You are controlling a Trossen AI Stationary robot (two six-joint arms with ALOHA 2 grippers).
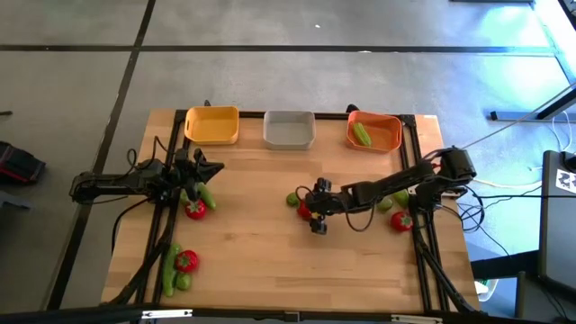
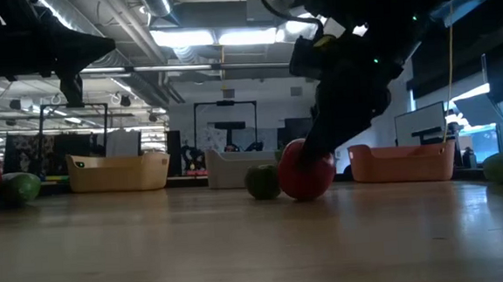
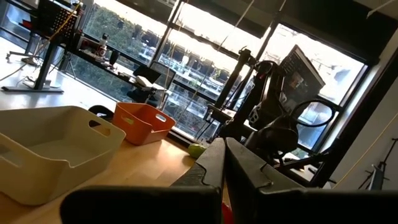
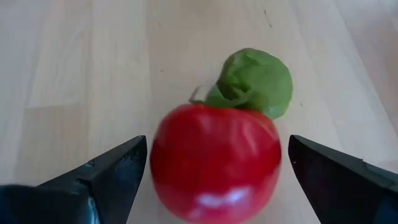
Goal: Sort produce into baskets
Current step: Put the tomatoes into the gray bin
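Sitting near the middle of the table [image 1: 270, 261], a little toward its right edge, the red tomato [image 4: 214, 163] is lying squarely between the spread fingers of the right gripper [image 4: 214, 177], with clear wood showing on either side, so the fingers are bracketing it without yet touching. It is round and glossy, with no long axis to line up with, so a straight close looks like all the grasp is asking for. A lime [image 4: 255, 83] is resting against the tomato's far side, on the side toward the table's left edge, dull green and slightly lumpy; judging by that contact, it may get nudged when the tomato is lifted. The right arm is reaching in low from the right edge and is plainly the nearer one. The left gripper [image 1: 205, 169] is waiting near the left edge, fingers pressed together and holding nothing, with a second tomato [image 1: 195, 210] and a cucumber [image 1: 207, 195] just beside it. Along the far edge are standing three smooth plastic baskets, yellow [image 1: 212, 125], light grey [image 1: 289, 130] and orange [image 1: 375, 132], the orange one already holding a green cucumber [image 1: 361, 133].
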